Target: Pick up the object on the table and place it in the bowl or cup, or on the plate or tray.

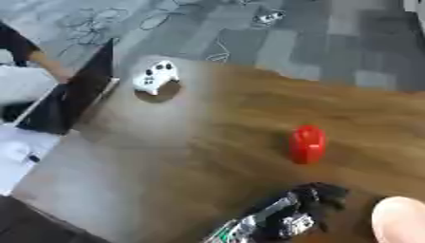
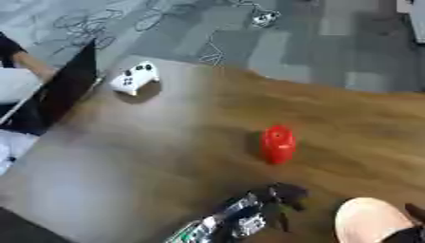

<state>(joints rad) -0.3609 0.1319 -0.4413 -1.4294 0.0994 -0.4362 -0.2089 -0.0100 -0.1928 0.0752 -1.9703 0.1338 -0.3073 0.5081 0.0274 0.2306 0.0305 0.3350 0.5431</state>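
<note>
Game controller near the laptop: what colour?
White game controller with dark buttons; left eye view.

Colours across the tabletop scene

The tabletop (image 1: 249, 109) is showing brown wood grain, paling to a greyish sheen at its left; the object (image 1: 308, 144) is glowing solid red; the game controller (image 1: 155, 76) is showing white with dark buttons; the laptop (image 1: 79, 92) is showing black; the robot hand (image 1: 319, 197) is showing black, with silver on its arm; the rounded dish (image 2: 369, 220) is showing pale pink; the floor (image 1: 332, 33) is showing grey carpet squares.

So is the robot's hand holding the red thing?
No, the red object stands alone on the wooden table, and the robot's left hand sits nearer the camera with a gap between them.
</note>
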